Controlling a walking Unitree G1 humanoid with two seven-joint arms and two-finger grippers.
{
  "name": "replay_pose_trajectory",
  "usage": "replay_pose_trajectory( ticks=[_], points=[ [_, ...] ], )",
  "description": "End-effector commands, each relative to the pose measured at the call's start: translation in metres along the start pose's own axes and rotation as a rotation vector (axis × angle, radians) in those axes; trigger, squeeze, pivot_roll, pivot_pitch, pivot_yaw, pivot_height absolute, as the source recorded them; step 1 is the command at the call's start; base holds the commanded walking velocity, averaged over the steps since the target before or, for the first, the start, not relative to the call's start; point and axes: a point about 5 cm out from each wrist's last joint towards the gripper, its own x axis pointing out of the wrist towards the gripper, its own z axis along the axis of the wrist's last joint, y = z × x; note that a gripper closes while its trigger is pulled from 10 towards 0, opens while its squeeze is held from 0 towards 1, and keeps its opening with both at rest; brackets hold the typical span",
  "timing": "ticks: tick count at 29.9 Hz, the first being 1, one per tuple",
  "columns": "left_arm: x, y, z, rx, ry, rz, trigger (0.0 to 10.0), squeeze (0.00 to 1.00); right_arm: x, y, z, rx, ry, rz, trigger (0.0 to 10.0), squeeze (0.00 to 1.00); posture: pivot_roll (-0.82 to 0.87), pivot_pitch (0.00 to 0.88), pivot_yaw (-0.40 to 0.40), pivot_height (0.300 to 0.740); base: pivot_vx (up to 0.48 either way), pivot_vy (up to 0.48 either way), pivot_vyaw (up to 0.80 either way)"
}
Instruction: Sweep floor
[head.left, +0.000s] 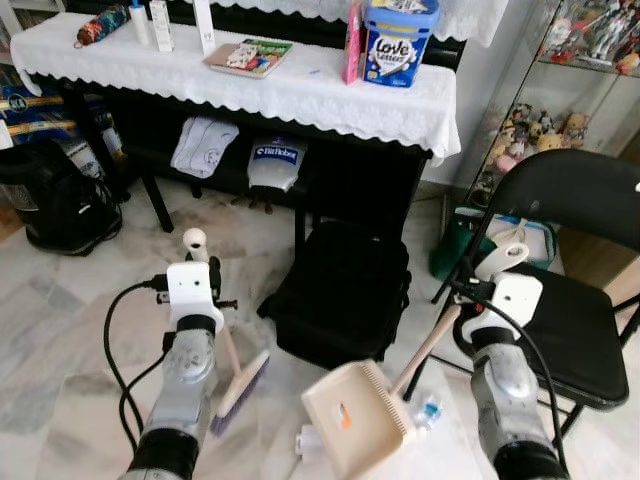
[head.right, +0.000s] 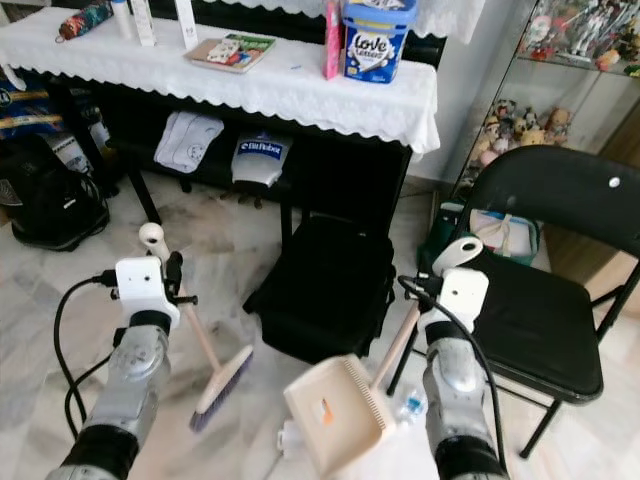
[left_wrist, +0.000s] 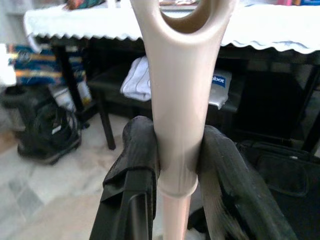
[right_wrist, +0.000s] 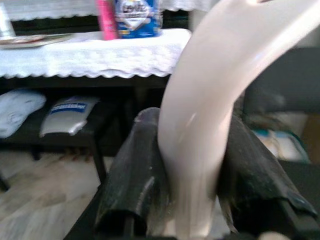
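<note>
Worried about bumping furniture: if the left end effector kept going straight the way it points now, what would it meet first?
Probably the dark bench under the white lace-covered table, where a white folded cloth lies; depth is unclear. The left end effector grips the beige broom handle.

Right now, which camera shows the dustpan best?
The left eye view: the whole dustpan shows, held by the right gripper. The right eye view shows it likewise, lower. The right wrist view catches just its handle between the fingers.

Bright, even daylight; head views sharp, wrist views soft.
The white cloth (head.left: 300, 90) was nearly blown out, while deep shadow lay under the table. In the wrist views the handle (left_wrist: 177, 100) was close and blurred, its background hazy; the dustpan handle (right_wrist: 210, 115) was smeared.
</note>
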Motion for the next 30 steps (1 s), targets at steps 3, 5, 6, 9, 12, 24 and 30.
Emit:
replay_pose_trajectory(
  ticks=[3,5,6,9,12,24,30],
  points=[
    [0.007,-0.008,0.015,-0.012,-0.059,-0.018,10.0,0.0,0.004,-0.006,0.01,0.007,-0.042,-0.023,10.0,0.0,-0.02,0.039,0.007,0.74,0.0,0.317,-0.77],
    [0.007,-0.008,0.014,-0.011,-0.059,-0.017,10.0,0.0,0.004,-0.006,0.01,0.006,-0.042,-0.025,10.0,0.0,-0.02,0.04,0.006,0.74,0.0,0.416,-0.77],
    [0.007,-0.008,0.014,-0.011,-0.059,-0.017,10.0,0.0,0.004,-0.006,0.01,0.006,-0.042,-0.025,10.0,0.0,-0.02,0.04,0.006,0.74,0.0,0.416,-0.77],
    [0.007,-0.008,0.015,-0.008,-0.06,-0.017,10.0,0.0,0.004,-0.006,0.01,0.007,-0.042,-0.026,10.0,0.0,-0.01,0.04,0.005,0.74,0.0,0.277,-0.77],
    [0.007,-0.008,0.015,-0.008,-0.061,-0.017,10.0,0.0,0.004,-0.006,0.01,0.004,-0.046,-0.027,10.0,0.0,-0.02,0.04,0.005,0.74,0.0,0.0,-0.77],
    [0.006,-0.011,0.014,-0.007,-0.053,-0.031,10.0,0.0,-0.003,-0.01,0.015,-0.006,-0.085,-0.098,10.0,0.0,-0.03,0.048,0.013,0.74,0.0,0.0,0.0],
    [0.006,-0.012,0.013,-0.006,-0.049,-0.037,10.0,0.0,-0.016,-0.013,0.011,-0.006,-0.078,-0.143,10.0,0.0,-0.04,0.051,0.011,0.74,0.0,0.0,0.0]
  ],
)
